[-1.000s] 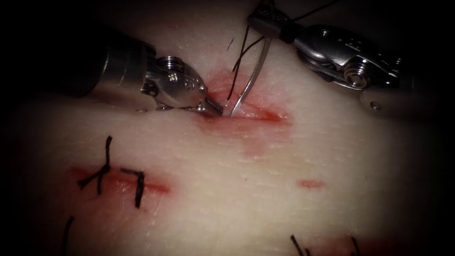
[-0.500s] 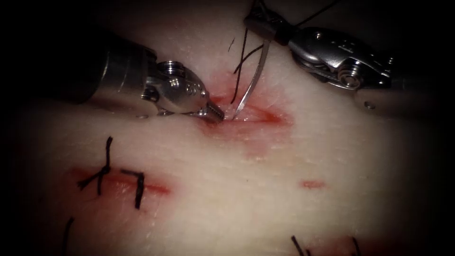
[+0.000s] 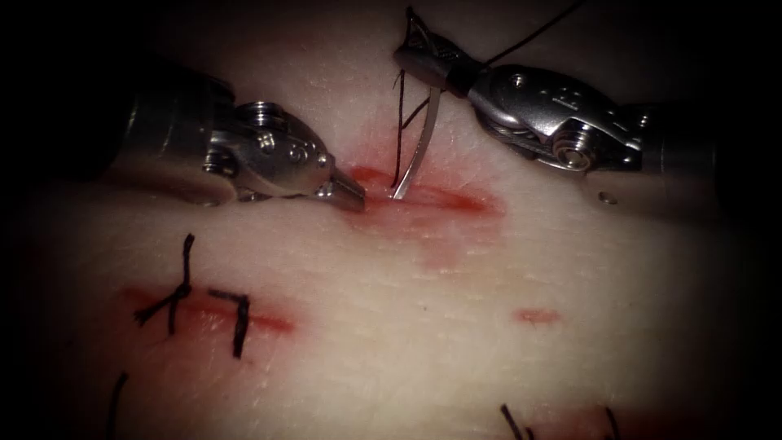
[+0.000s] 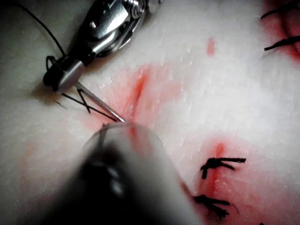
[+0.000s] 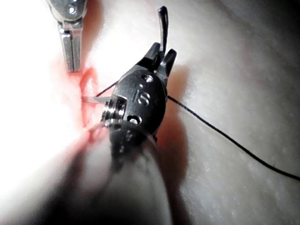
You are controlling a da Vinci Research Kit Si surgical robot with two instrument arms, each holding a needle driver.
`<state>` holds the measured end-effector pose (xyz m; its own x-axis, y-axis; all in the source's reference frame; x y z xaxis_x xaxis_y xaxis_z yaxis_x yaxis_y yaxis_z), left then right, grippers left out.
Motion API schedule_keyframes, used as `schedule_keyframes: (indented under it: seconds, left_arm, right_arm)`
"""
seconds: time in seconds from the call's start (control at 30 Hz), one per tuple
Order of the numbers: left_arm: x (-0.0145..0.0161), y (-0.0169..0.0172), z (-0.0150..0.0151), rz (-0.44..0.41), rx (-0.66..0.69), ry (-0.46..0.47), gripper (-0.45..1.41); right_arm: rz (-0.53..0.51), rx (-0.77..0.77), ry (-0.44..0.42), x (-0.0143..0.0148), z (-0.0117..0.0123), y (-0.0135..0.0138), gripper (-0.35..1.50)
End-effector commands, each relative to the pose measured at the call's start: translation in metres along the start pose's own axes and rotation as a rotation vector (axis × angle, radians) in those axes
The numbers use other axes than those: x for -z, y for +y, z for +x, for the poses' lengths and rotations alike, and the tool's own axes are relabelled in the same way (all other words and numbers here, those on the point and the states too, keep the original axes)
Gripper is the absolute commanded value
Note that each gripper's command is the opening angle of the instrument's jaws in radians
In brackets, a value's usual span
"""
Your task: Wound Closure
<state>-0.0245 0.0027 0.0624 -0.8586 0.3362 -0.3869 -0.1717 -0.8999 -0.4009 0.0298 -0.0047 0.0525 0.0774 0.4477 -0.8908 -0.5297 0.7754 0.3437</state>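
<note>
Needle (image 3: 419, 147) clamped near its thread end in right tool (image 3: 419, 57), jaws shut on it; curve hangs down to the cut (image 3: 432, 195), point at the cut's left end, apparently just entering the tissue (image 3: 489, 367), depth not discernible. Held that high on the curve, judged to leave most of the body free for the bite. Left tool (image 3: 350, 194) lies on the left side of the cut, tip just beside the needle point, jaws drawn narrow or closed, holding nothing visible; placed there, by judgement, to steady the wound edge or be ready to take the point. Thread (image 3: 538, 28) runs from the right tool up and away; another dark strand hangs beside the needle. Finished stitches (image 3: 187, 297) sit on a lower cut, well apart. Left wrist view gives the needle's flat approach to the red line of the cut (image 4: 136, 96) and the right tool (image 4: 63, 77) gripping it. Right wrist view gives the trailing thread (image 5: 234, 140) across bare tissue and the left tool (image 5: 71, 54) with jaws together.
</note>
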Motion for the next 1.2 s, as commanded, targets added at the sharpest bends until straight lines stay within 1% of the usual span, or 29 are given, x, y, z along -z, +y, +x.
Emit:
schedule_keyframes:
  seconds: [0.03,0.13,0.27,0.33,0.5,0.63,0.67,0.83,1.03,1.2]
  left_arm:
    - [-0.0003,0.0001,0.0002,0.004,0.003,0.012,-0.1]
    - [0.0016,0.0016,0.0,0.026,0.004,0.032,-0.06]
    - [0.0024,0.0029,0.0,0.038,-0.001,0.032,-0.1]
    - [0.0025,0.0043,0.0001,0.058,-0.012,0.026,-0.11]
    - [0.0019,0.0057,0.0008,0.052,-0.019,0.031,-0.15]
    - [0.0004,0.006,0.0014,0.042,-0.022,0.048,-0.16]
    - [0.0004,0.006,0.0014,0.042,-0.022,0.048,-0.16]
    - [-0.001,0.0056,0.0006,0.03,-0.034,0.056,-0.16]
    - [-0.0011,0.0049,-0.0004,0.03,-0.045,0.057,-0.16]
    - [-0.0009,0.0049,-0.0006,0.029,-0.047,0.057,-0.18]
  right_arm:
    - [-0.002,0.0,0.007,-0.001,0.0002,-0.0004,-0.35]
    - [0.002,-0.002,0.011,-0.0011,0.0004,-0.001,-0.35]
    - [0.005,-0.004,0.011,-0.0011,0.0005,-0.001,-0.35]
    - [0.006,-0.005,0.007,-0.001,0.0006,-0.0007,-0.35]
    - [0.005,-0.011,0.011,-0.001,0.0011,-0.0004,-0.35]
    - [0.002,-0.031,0.02,-0.0009,0.0017,-0.0002,-0.35]
    - [0.002,-0.031,0.02,-0.0009,0.0017,-0.0002,-0.35]
    - [-0.002,-0.087,0.036,-0.0008,0.0018,0.0,-0.35]
    - [-0.003,-0.14,0.045,-0.0008,0.0018,0.0,-0.35]
    - [0.009,-0.154,0.021,-0.0008,0.0015,0.0,-0.35]
